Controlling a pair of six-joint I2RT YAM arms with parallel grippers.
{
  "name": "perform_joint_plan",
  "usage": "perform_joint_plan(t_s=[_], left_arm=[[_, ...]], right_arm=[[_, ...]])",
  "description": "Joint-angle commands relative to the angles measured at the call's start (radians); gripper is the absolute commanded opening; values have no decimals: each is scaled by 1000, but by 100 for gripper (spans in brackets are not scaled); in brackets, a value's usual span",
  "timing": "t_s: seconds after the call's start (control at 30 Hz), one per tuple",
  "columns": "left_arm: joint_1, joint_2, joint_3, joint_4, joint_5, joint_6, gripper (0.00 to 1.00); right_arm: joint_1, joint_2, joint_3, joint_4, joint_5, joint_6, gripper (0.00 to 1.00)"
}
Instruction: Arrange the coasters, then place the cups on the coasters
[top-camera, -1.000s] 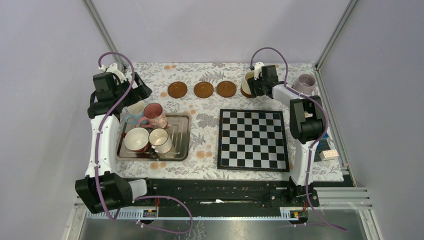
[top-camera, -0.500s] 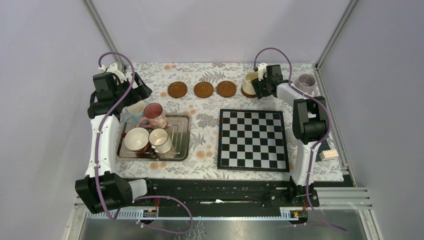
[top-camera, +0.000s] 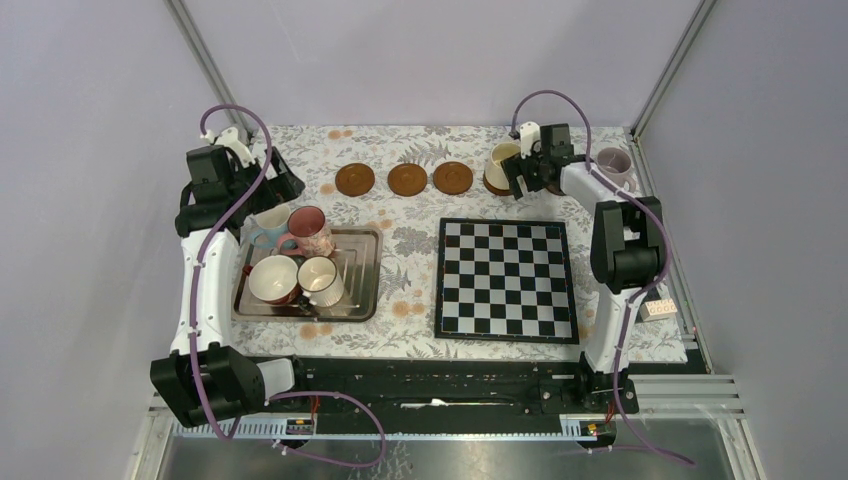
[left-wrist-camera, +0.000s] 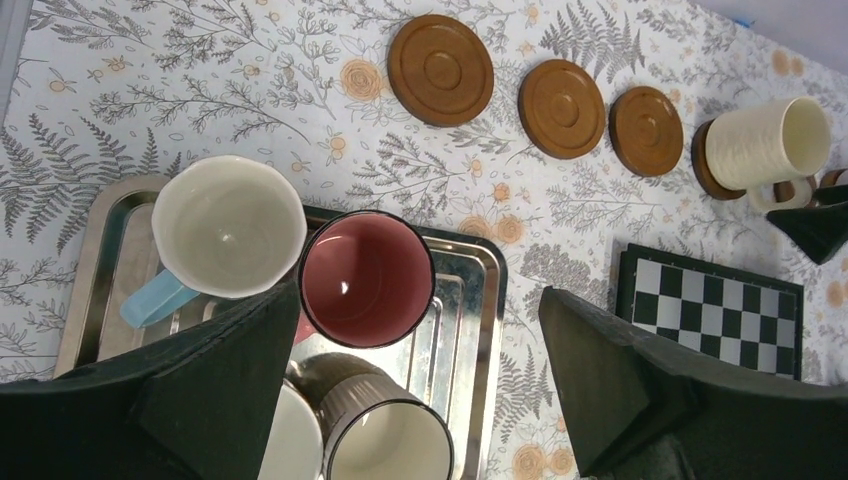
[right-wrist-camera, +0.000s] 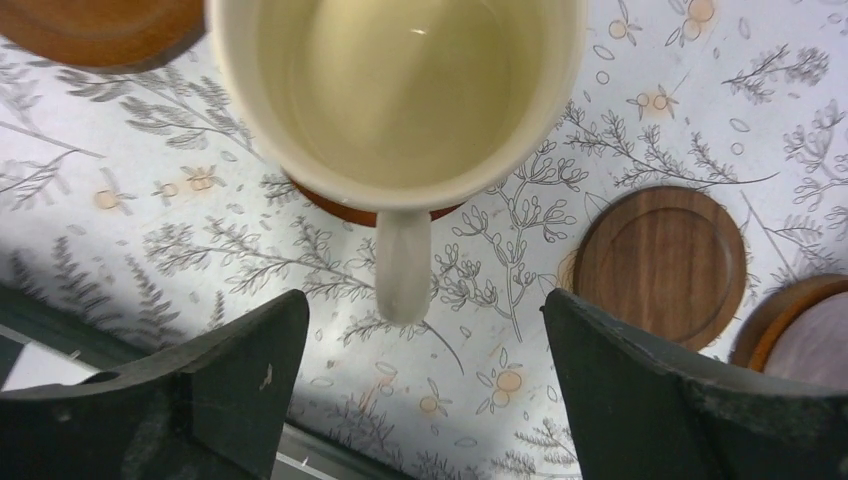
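The cream-yellow mug (right-wrist-camera: 400, 90) ahead of the right fingers (right-wrist-camera: 230, 385) carries a smooth, glossy glaze. The coaster (right-wrist-camera: 662, 265) off the tip of one finger shows wood grain under a dull satin finish. The fingers themselves are matt black plastic, faintly rough. Between the left fingers (left-wrist-camera: 620, 380), the tray (left-wrist-camera: 468, 310) is polished, mirror-like metal. The table cover (left-wrist-camera: 250, 90) is matt, with a floral print.
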Motion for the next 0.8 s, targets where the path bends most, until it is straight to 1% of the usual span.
perform_joint_plan(t_s=[0.0, 0.1, 0.2, 0.27, 0.4, 0.5, 0.63, 0.77], left_arm=[[6, -5, 43, -30, 17, 90, 99], [6, 1, 64, -88, 17, 182, 99], [7, 0, 83, -171, 49, 328, 99], [6, -1, 90, -240, 69, 431, 99], [24, -20, 69, -345, 63, 607, 99], [44, -30, 45, -377, 56, 681, 99], [61, -5, 39, -415, 77, 777, 98], [64, 47, 23, -398, 53, 843, 91]], right_arm=[[-3, -152, 48, -33, -81, -8, 98], [-2, -198, 74, -74, -105, 10, 100], [-3, -236, 105, -123, -136, 21, 100], [-3, -263, 102, -125, -155, 49, 100], [-2, -311, 96, -132, -222, 121, 100], [-3, -351, 75, -136, -336, 123, 100], [-2, -373, 71, -169, -445, 181, 99], [-2, -397, 17, -180, -513, 204, 100]])
